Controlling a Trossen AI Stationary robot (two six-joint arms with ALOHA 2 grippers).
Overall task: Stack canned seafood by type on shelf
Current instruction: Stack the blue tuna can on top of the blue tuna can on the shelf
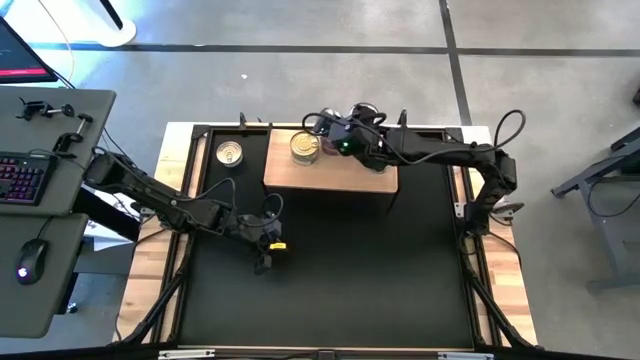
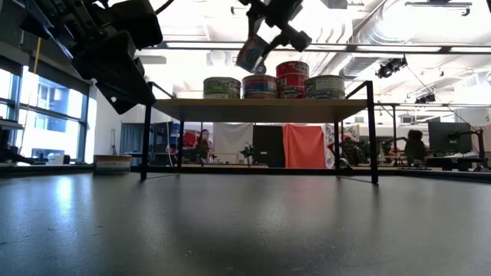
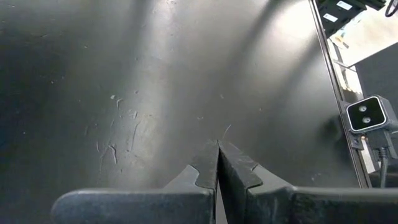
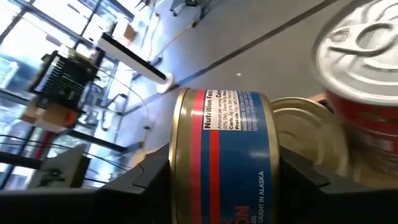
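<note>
Right gripper (image 2: 255,47): seen raised above the shelf's near-middle, fingers clamped on either side of a blue-and-red tin (image 4: 221,158); the tin was held tilted, clear of the row beneath it.
Held tin: a gold rim, blue side with red stripes and a white nutrition panel were made out in the right wrist view.
Shelf (image 1: 330,176): the light wooden board on thin black legs was found at the far edge of the black mat (image 1: 330,280).
Tins on shelf: in the low view a green-banded tin (image 2: 222,87), a blue one (image 2: 260,87), a red stack (image 2: 292,79) and another green-banded tin (image 2: 325,86) were lined up across the board.
Loose tin (image 1: 230,153): one silver-lidded tin was spotted on the desk just beside the shelf's left end, apart from it.
Left gripper (image 3: 217,163): parked low over the mat, well apart from the shelf, fingers pressed together with nothing between them.
</note>
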